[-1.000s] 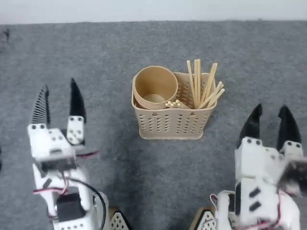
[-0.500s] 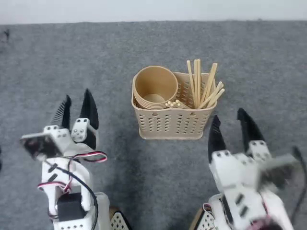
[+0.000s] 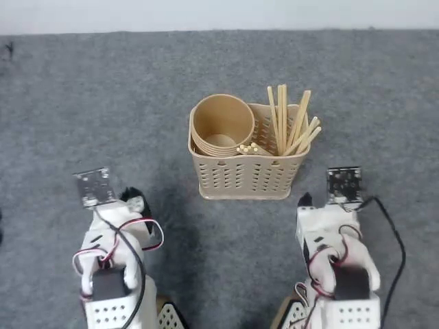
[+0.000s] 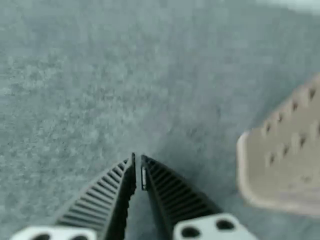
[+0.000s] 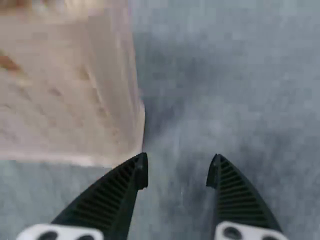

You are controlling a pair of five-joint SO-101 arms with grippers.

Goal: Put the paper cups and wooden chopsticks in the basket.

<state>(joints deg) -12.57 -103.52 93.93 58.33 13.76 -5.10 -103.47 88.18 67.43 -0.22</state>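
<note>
Counter (image 3: 82, 89): grey, carpet-like surface across the whole high view.

Basket (image 3: 243, 179): beige, perforated walls, two compartments, standing upright mid-counter between the two arms. The high view looks into it from above. The left wrist view catches one rounded lower corner with its rows of holes. The right wrist view catches a blurred side wall and corner, close in.

Left arm (image 3: 110, 253): at the near edge, on the basket's left, wrist pitched down toward the counter with its small circuit board facing up. Right arm (image 3: 336, 247): same posture on the basket's right, board uppermost.

Paper cups (image 3: 221, 120): nested stack, mouth up, in the basket's left compartment.

Wooden chopsticks (image 3: 288, 127): bundle standing in the right compartment, fanned and leaning, tips above the rim. A few more stick ends lie at the divider, just beside the cups.

Left hand (image 4: 138, 162): clenched, ribbed fingers almost meeting at the tips, grasping nothing, pointed at bare counter with the basket corner off to one side.

Right hand (image 5: 178, 167): released, fingers partly open and empty. One fingertip (image 5: 141, 165) sits just beside the basket's corner; contact cannot be judged.
</note>
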